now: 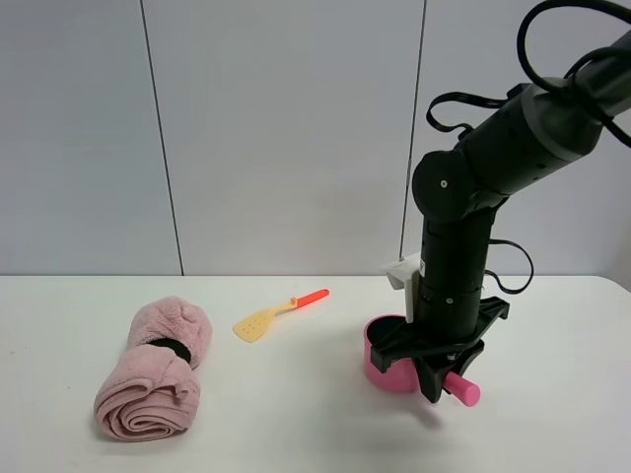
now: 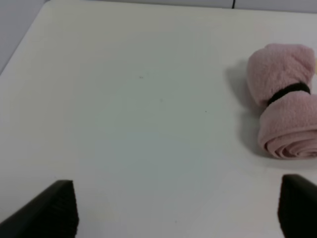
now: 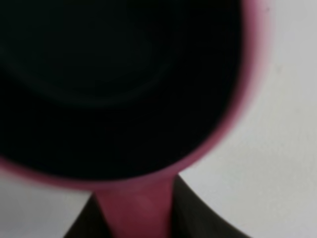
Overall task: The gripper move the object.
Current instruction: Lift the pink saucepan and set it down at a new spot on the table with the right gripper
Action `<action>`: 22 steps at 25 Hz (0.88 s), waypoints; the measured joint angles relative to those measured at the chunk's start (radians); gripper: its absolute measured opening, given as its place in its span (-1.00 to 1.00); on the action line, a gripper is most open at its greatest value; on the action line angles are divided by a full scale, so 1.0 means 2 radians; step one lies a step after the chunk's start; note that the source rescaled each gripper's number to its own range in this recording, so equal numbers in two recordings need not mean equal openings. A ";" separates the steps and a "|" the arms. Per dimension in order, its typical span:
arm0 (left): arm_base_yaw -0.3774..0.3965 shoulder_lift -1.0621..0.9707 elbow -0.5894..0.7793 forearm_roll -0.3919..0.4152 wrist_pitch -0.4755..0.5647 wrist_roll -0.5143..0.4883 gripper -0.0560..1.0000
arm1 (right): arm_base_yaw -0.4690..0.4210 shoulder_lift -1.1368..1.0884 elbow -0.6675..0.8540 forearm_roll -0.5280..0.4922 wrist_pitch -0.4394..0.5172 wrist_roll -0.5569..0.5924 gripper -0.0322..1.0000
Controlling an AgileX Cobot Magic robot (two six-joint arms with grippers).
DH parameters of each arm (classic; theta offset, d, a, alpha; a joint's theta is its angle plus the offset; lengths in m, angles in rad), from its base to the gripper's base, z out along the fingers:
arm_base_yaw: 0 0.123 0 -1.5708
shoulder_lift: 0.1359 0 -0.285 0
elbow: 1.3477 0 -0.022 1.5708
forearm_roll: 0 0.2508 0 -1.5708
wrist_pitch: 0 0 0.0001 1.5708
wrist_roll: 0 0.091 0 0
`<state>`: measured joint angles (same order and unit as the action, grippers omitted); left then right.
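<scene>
The pink saucepan (image 1: 386,367) stands on the white table (image 1: 296,424) at the right, its short handle (image 1: 463,391) pointing to the front right. My right gripper (image 1: 435,379) comes straight down on it and is shut on the handle. In the right wrist view the pan's dark inside (image 3: 114,74) fills the frame, and the pink handle (image 3: 138,208) sits tight between my two black fingers (image 3: 198,220). My left gripper (image 2: 173,210) is open and empty over bare table; its arm is out of the exterior high view.
A rolled pink towel (image 1: 153,370) with a black band lies at the left; it also shows in the left wrist view (image 2: 285,99). A yellow spatula with an orange handle (image 1: 276,315) lies between the towel and the pan. A grey panelled wall stands behind.
</scene>
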<state>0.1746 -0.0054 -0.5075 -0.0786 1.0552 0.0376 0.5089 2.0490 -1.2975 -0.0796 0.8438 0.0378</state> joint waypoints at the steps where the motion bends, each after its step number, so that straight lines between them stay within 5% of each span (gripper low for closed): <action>1: 0.000 0.000 0.000 0.000 0.000 0.000 1.00 | 0.000 0.000 0.000 0.000 0.001 0.000 -0.94; 13: 0.000 0.000 0.000 0.000 0.000 0.000 1.00 | 0.014 -0.070 -0.016 0.001 0.036 -0.036 -0.94; 22: 0.000 0.000 0.000 0.000 0.000 0.000 1.00 | 0.062 -0.111 -0.226 -0.003 0.106 -0.111 -0.94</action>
<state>0.1746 -0.0054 -0.5075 -0.0786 1.0552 0.0376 0.6338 1.8262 -1.7495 -0.0848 1.0555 -0.1852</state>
